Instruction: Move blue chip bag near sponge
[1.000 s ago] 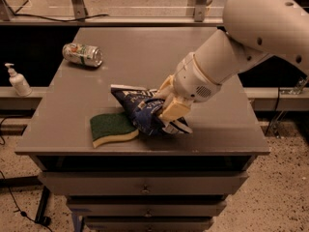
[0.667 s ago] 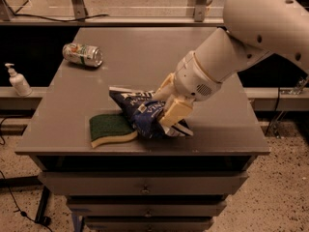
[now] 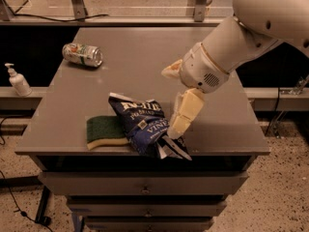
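The blue chip bag lies crumpled near the table's front edge, its lower right corner reaching over that edge. Its left side touches and partly covers the right end of the sponge, which lies flat with its green top up. My gripper is just right of the bag, open, with nothing between its fingers. The lower cream finger points down, with its tip by the bag's right edge. The upper finger is well clear of the bag.
A silver-green drink can lies on its side at the table's back left. A white pump bottle stands on a ledge left of the table. Drawers are below the front edge.
My gripper has opened and drawn back up and to the right, off the chip bag. The bag has stayed on the table against the sponge.
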Robot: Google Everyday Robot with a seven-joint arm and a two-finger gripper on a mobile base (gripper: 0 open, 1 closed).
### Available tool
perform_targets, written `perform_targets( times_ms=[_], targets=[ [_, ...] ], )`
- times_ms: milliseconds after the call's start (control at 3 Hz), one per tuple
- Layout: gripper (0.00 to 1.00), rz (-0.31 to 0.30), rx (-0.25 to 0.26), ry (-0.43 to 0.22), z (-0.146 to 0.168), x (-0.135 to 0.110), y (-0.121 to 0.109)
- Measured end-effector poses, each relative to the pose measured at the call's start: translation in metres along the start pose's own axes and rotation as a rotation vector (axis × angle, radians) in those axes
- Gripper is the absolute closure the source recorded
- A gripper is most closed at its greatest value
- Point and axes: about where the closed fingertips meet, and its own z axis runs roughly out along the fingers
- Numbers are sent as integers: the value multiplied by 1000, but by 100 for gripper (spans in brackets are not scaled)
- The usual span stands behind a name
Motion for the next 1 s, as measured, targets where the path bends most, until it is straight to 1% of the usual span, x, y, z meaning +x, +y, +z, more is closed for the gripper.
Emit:
perform_targets(
  times_ms=[333,667,1000],
  targets=[
    [0,61,39,-8,-27,13,-14],
    [0,110,102,-1,-56,32,-34],
    [0,160,168,23,-97,61,-51]
  ],
)
